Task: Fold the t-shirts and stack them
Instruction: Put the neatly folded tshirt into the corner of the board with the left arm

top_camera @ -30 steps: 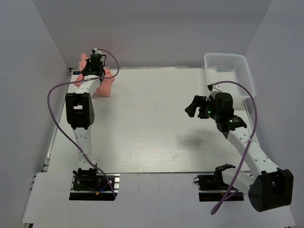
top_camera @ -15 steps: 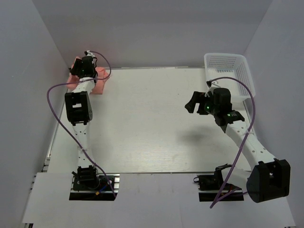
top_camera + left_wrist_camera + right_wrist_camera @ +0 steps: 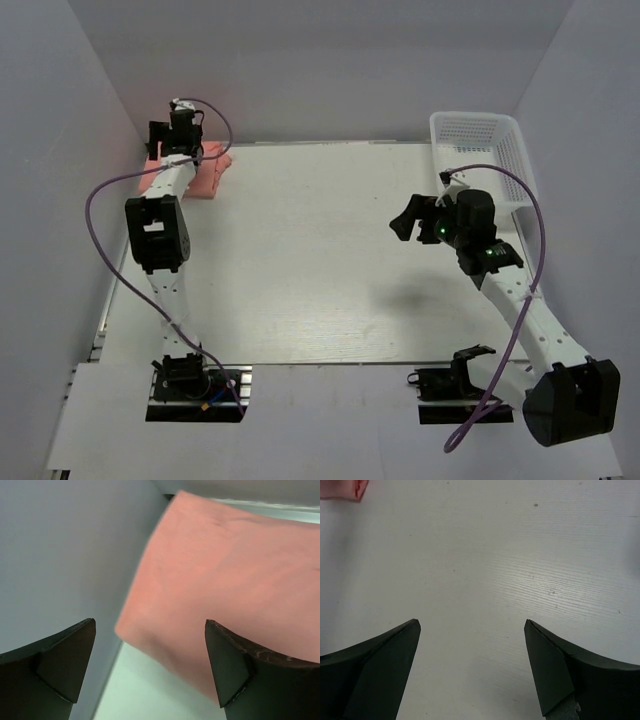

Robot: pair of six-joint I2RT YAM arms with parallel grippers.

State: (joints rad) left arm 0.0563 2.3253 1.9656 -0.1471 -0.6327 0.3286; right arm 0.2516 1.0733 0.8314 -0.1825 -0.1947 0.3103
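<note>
The salmon-pink t-shirt lies folded, smooth and plain, beside the wall; left gripper and right gripper both gape, empty.

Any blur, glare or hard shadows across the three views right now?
Top external: sharp and evenly lit, only a soft shadow on the table under the right arm. Left wrist: the t-shirt is close and out of focus. Right wrist: table grain is sharp, with a mild bright patch mid-frame.

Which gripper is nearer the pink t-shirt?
Left. The left gripper hangs open right over the t-shirt at the far-left corner; the right gripper hovers open over the table, well to its right.
</note>
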